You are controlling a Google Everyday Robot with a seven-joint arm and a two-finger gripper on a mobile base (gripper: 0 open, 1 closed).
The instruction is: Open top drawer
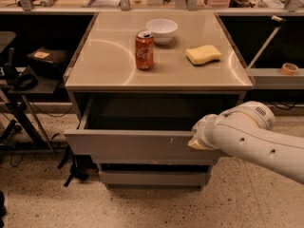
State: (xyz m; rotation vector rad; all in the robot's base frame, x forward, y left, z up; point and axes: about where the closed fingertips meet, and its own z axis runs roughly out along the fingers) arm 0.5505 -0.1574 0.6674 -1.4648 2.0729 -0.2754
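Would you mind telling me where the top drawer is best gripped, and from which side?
Grip the top drawer by the upper edge of its front, coming from above and in front: the front is flat with no handle, and with the drawer pulled out that rim is exposed. The claw sits at that edge, right of centre.

Claw point(197, 138) apparently at right end of the top drawer point(128, 146), below the tabletop point(102, 68).
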